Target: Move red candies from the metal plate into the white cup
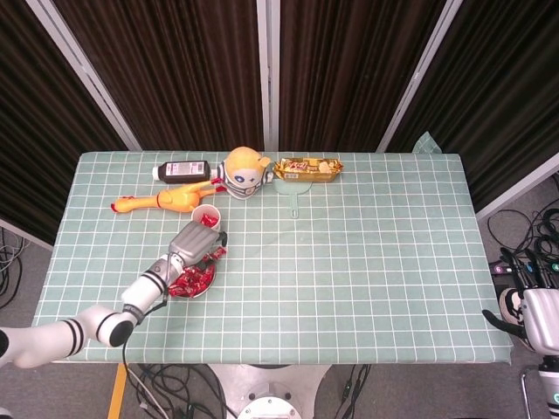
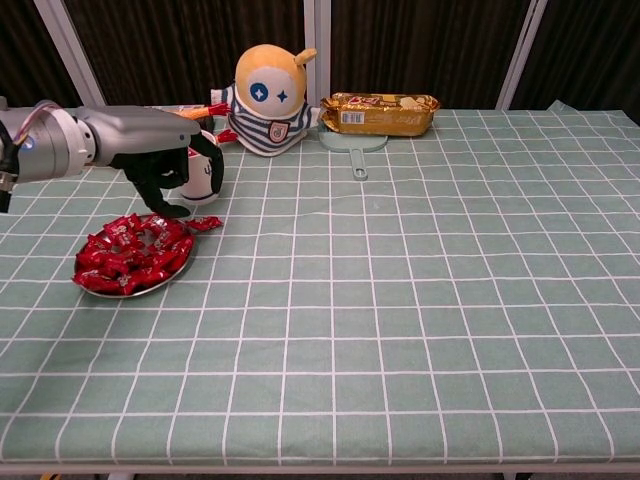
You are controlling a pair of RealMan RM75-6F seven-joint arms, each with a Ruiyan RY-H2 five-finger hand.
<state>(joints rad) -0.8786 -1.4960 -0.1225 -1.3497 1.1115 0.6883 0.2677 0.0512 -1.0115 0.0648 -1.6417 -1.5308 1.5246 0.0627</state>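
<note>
Chest view: one left hand (image 2: pixel 170 165), fingers spread (empty), over one metal plate (image 2: pixel 172 274); one white cup (image 2: pixel 203 178).

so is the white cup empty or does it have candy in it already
Not empty: the head view shows red candies inside the upright white cup, near its rim. How full, cannot tell.

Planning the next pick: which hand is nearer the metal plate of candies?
Left. The left hand hangs just above the metal plate's far edge; the right hand sits off the table's opposite end.

On the desk (image 2: pixel 420 300), the cup (image 1: pixel 206 215) stands behind the plate (image 2: pixel 128 291) of candies (image 2: pixel 130 254); the left hand (image 2: pixel 175 170) hangs between them.
</note>
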